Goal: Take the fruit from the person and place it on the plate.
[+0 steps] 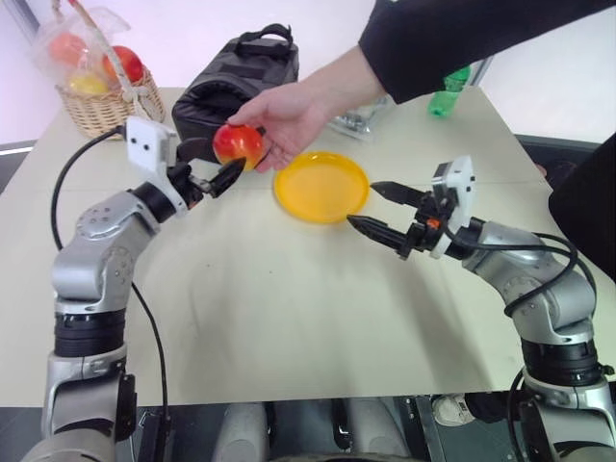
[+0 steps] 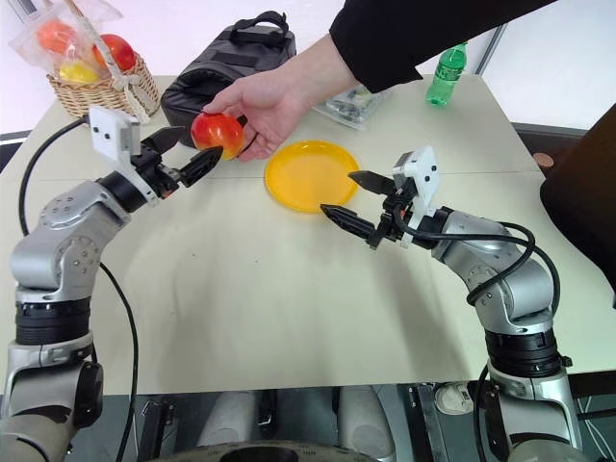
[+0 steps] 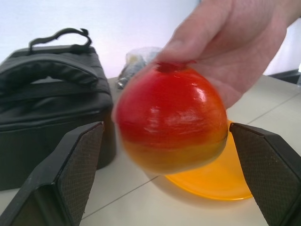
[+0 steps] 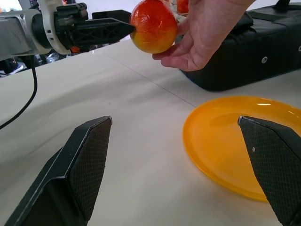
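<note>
A person's hand [image 1: 289,115] in a dark sleeve reaches in from the far right and holds the fruit [image 1: 238,144], a shiny red apple with a yellow underside, above the table. My left gripper [image 1: 217,162] is open and level with the fruit. In the left wrist view the fruit [image 3: 171,120] hangs between the two fingers [image 3: 75,174] with a gap on each side. The orange-yellow plate [image 1: 320,187] lies flat just right of the fruit. My right gripper [image 1: 363,203] stands open at the plate's right rim, holding nothing.
A black bag [image 1: 231,77] sits behind the hand. A wicker basket [image 1: 101,82] of wrapped fruits stands at the far left corner. A green bottle [image 1: 448,96] and a clear plastic bag [image 1: 361,120] lie at the far right. Dark clothing [image 1: 587,202] borders the table's right edge.
</note>
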